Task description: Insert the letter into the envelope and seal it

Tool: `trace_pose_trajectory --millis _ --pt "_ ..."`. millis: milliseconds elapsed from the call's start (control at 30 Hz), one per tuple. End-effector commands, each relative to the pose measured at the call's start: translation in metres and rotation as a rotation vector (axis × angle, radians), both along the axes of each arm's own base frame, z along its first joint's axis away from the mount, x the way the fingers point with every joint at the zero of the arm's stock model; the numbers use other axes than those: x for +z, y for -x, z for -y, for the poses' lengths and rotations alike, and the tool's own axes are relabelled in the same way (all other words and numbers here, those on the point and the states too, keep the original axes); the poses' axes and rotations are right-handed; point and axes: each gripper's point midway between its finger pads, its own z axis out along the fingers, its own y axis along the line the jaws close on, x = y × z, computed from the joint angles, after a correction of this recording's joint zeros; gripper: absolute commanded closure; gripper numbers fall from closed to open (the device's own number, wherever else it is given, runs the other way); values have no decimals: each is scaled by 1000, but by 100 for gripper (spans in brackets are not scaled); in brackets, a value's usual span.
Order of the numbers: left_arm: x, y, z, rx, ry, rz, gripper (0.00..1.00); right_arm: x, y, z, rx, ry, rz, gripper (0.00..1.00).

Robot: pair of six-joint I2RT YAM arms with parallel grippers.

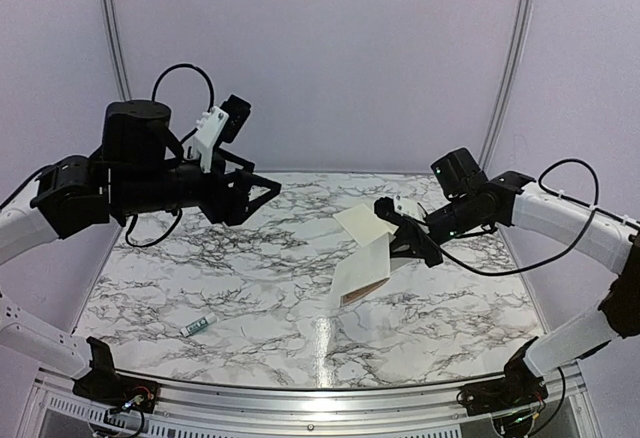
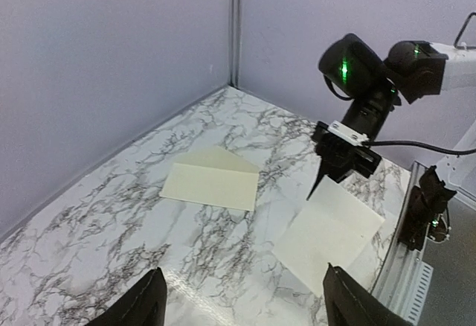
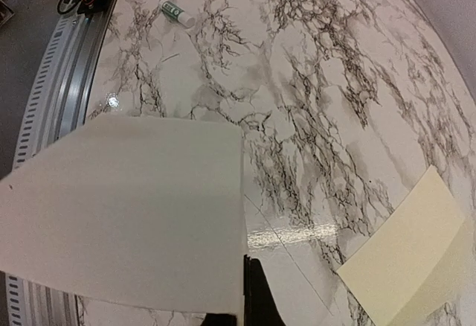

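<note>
- The letter [image 1: 362, 270], a white sheet, hangs tilted over the table's right half, pinched at its top corner; I cannot tell whether its lower edge touches the surface.
- The right gripper [image 2: 320, 181] is clenched on that corner.
- The envelope [image 2: 212, 181], cream with its flap open, lies flat just beyond, toward the far edge.
- The left gripper [image 2: 244, 275] is raised, jaws spread, empty.
- A glue tube [image 1: 198, 325] lies near the front-left edge.

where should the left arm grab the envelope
Probably the flap of the envelope, from above, left fingers pinching its tip. The envelope lies flat on the table, so its body offers no edge; the open flap is one loose layer.
</note>
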Motion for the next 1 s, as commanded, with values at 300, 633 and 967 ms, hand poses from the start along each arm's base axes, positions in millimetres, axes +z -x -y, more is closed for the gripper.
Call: trace_pose_trajectory --millis 300,633,967 --pt "-80 2 81 -327 -165 74 29 28 26 -45 223 -70 -16 100" --pt "-106 21 102 -479 -49 44 30 55 50 -50 299 -130 -95 100" --pt "-105 37 111 -581 99 -87 59 63 51 -58 329 -131 -95 100"
